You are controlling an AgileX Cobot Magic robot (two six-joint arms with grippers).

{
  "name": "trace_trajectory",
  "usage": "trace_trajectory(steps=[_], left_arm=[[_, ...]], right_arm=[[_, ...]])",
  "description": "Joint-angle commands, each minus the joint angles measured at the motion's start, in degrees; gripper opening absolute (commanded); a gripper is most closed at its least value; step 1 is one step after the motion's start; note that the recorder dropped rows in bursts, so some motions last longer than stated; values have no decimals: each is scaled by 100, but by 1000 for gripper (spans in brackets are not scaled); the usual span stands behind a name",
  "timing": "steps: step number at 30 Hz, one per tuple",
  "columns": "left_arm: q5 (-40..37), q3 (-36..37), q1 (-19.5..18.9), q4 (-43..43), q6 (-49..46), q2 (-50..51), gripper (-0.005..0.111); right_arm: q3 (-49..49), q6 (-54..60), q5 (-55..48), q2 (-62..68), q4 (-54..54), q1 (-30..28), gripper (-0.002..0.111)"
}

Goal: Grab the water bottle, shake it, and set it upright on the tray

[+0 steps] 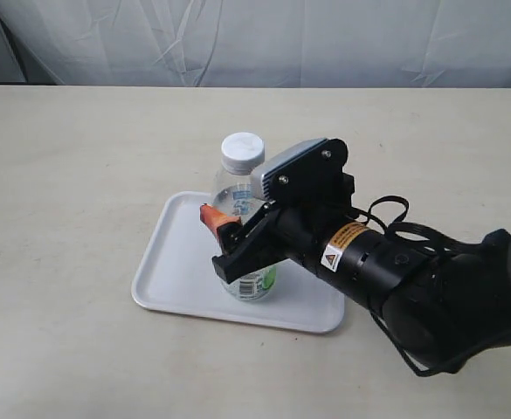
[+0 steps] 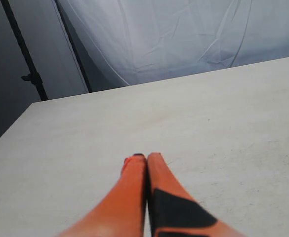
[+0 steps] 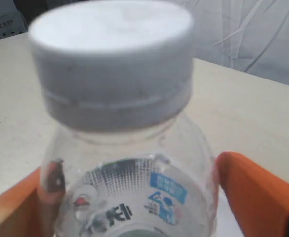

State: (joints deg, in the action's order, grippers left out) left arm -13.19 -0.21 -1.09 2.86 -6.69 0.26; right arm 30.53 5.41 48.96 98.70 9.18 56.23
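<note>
A small clear water bottle [image 1: 236,188] with a white cap stands upright on the white tray [image 1: 181,262], near the tray's middle. The right gripper [image 1: 223,240] reaches in from beside the tray, its orange fingers [image 3: 253,192] open on both sides of the bottle; it does not hold it yet. The left gripper [image 2: 146,160] hangs over bare table [image 1: 80,157] well away from the tray, with its fingers pressed together on nothing. This looks like the first step, grasping. Next, the right fingers need to close gently on the bottle without tipping it.
</note>
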Motion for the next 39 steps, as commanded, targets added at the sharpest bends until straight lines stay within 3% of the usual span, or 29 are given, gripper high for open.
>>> trace_trajectory(steps=[1, 30, 32, 34, 38, 39], left_arm=[[-12, 21, 3, -16, 24, -26, 0], [-12, 21, 3, -16, 24, -26, 0], [-12, 21, 3, -16, 24, -26, 0], [-12, 21, 3, -16, 24, -26, 0], [-12, 21, 3, -16, 24, -26, 0], [-12, 21, 3, -16, 24, -26, 0]], right_arm=[[10, 174, 38, -250, 36, -20, 82], [10, 683, 320, -1499, 289, -20, 79], [10, 683, 335, -1626, 314, -20, 69], [10, 683, 322, -1763, 314, -20, 51], [10, 672, -26, -2140, 349, -20, 0], [10, 707, -139, -2243, 382, -20, 1]])
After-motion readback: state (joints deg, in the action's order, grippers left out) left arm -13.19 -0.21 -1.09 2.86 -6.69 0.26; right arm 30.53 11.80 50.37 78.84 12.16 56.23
